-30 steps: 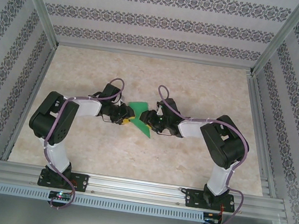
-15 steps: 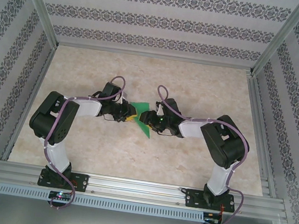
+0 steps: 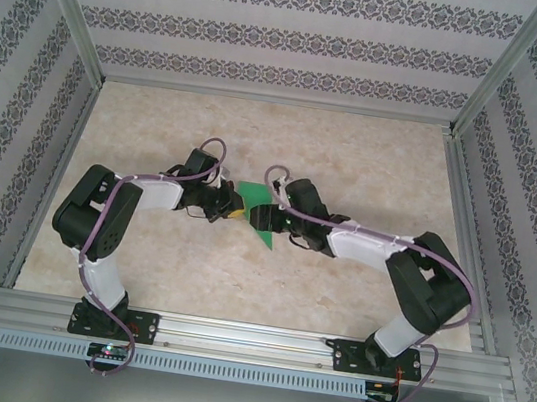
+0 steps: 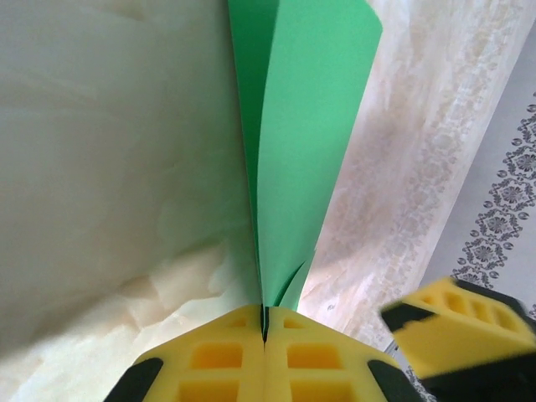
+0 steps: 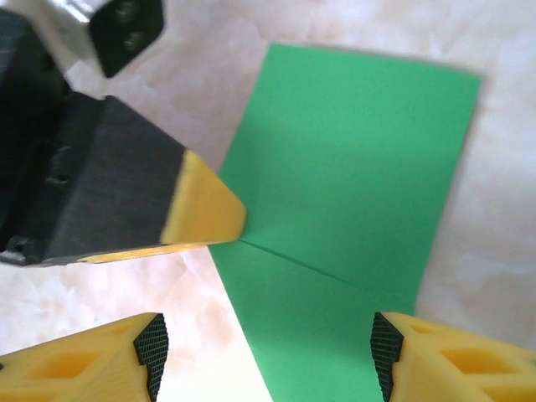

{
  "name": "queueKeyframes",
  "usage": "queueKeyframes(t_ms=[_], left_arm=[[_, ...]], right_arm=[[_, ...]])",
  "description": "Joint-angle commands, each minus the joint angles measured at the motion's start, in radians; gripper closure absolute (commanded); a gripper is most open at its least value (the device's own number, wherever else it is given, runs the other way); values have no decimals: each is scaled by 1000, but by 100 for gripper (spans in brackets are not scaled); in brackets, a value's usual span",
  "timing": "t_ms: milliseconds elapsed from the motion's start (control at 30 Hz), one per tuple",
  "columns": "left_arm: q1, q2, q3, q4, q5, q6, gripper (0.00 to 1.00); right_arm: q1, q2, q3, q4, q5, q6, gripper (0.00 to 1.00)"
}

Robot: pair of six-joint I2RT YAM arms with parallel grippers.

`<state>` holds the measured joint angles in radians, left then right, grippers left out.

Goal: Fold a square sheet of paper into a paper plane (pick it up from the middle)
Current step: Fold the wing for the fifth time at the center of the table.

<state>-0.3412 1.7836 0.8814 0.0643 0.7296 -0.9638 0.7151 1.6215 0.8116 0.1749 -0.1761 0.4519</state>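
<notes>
While the folded green paper (image 4: 306,126) is pinched by the closed left gripper (image 4: 265,322) near the middle of the table (image 3: 356,154), the right gripper (image 5: 266,347) is held open just beside it.

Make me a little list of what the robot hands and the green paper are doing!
paper: green, creased, in the middle of the table
left gripper: shut, pinching the paper's edge between its yellow pads
right gripper: open, fingers wide apart, facing the paper, gripping nothing
shape so far: broad piece with a crease across it, not a dart yet
</notes>
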Motion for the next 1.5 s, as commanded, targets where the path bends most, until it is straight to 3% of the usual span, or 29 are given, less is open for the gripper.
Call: queueKeyframes(t_ms=[0, 300, 600, 1033, 1233, 1467], left_arm=[[-20, -38, 26, -44, -2, -14, 98], [-22, -43, 43, -64, -10, -47, 99], [-26, -47, 53, -85, -18, -52, 99], [-26, -55, 55, -104, -21, -56, 99], [-26, -73, 47, -114, -19, -52, 97], [-2, -137, 50, -178, -52, -27, 79]], right_arm=[[70, -37, -22, -39, 227, -250, 32], [176, 43, -31, 34, 443, -410, 35], [236, 175, 0, 127, 532, -461, 40], [238, 211, -15, 202, 572, -485, 59], [236, 227, -5, 197, 571, -490, 76], [218, 193, -25, 201, 493, -462, 90]])
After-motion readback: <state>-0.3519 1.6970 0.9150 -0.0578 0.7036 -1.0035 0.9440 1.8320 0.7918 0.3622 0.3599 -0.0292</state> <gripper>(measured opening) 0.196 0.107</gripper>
